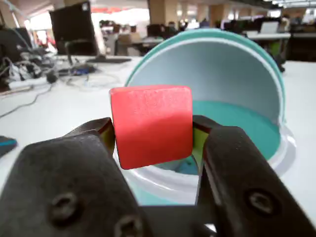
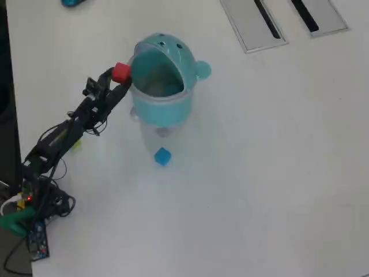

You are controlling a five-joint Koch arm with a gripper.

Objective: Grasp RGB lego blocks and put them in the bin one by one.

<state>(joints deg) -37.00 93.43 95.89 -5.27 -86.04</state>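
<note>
My gripper [image 1: 153, 133] is shut on the red lego block [image 1: 150, 124], held between both black jaws in the wrist view. Right behind the block stands the teal bin [image 1: 232, 118] with its domed lid flipped open and its pale rim just below the block. From overhead, the red block [image 2: 120, 73] and gripper [image 2: 120, 76] hang at the left rim of the bin [image 2: 164, 112]. A blue lego block [image 2: 162, 156] lies on the white table in front of the bin. A faint yellow-green patch [image 2: 75, 145], largely hidden by the arm, shows beside it.
Two flat grey panels [image 2: 253, 23] with dark slots sit at the top right in the overhead view. The arm's base and wiring [image 2: 31, 202] occupy the lower left. Cables and monitors [image 1: 74, 29] crowd the far left in the wrist view.
</note>
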